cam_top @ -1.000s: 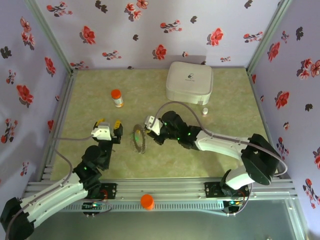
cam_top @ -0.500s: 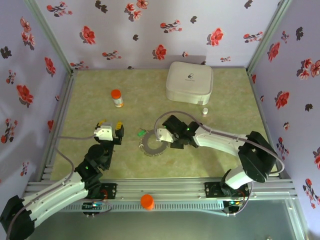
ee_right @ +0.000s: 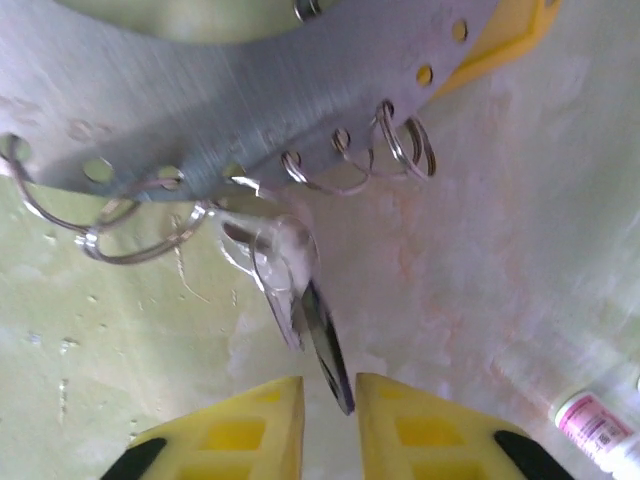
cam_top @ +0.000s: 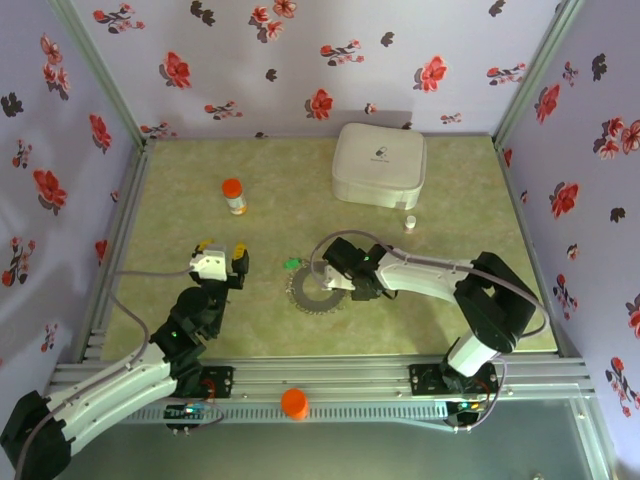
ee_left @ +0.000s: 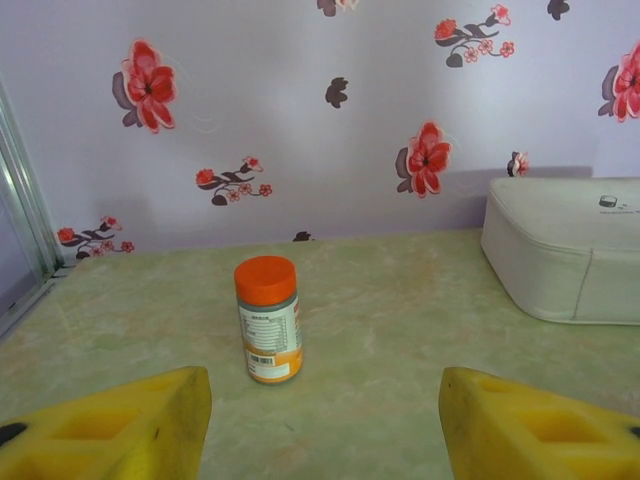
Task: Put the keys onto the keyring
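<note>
Slightly apart, the jaws of the right gripper [ee_right: 330, 392] are straddling the tip of a metal key [ee_right: 325, 345] without pinching it, low in the wrist frame. Above it, the flat perforated keyring [ee_right: 250, 90] is lying across the top. Overhead, the left gripper [cam_top: 222, 255] is hovering wide open and empty at centre left, and a small green key [cam_top: 291, 264] is lying at the keyring's upper left.

keyring [cam_top: 296, 291] flat on table [cam_top: 450, 225] | right gripper [cam_top: 336, 285] at its right rim, maybe touching | green key [cam_top: 291, 264] just beside
</note>
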Tool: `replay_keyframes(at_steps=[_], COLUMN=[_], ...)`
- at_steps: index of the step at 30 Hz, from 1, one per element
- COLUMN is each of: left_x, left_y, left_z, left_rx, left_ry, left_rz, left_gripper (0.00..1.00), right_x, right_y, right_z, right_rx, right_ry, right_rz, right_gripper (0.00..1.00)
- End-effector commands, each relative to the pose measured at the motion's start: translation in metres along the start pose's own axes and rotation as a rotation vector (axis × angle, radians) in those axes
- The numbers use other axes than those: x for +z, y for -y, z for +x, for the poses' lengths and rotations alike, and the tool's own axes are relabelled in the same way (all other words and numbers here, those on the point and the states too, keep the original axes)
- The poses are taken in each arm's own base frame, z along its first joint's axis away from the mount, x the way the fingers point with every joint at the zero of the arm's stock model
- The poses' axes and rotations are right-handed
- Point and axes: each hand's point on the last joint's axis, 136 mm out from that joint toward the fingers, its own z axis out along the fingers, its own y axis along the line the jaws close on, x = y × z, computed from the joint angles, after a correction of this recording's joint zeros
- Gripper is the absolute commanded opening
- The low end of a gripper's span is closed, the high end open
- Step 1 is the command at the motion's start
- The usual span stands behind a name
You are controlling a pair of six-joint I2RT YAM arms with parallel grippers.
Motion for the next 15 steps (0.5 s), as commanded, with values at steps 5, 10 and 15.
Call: replay_keyframes(at_steps=[5, 10, 15], left_x=[0.005, 0.012, 0.020], left_y=[0.008, 0.016, 0.032], left_z=[0.001, 0.016, 0.030], left_rx=[0.025, 0.025, 0.017], left_ry=[-0.035, -0.124, -0.217], left_rz=[0.042, 0.063, 0.102], left_gripper=[0.62, 0.63, 0.64], right_x=[-0.001, -0.029, -0.071], right_y=[0.006, 0.015, 0.037], right_z=[0.029, -0.001, -0.032], right_rx=[0.068, 0.291, 0.665], right_ry=[-0.082, 0.134, 0.425], right_rz=[0.030, 0.015, 0.024], right_gripper=[0.30, 0.36, 0.36])
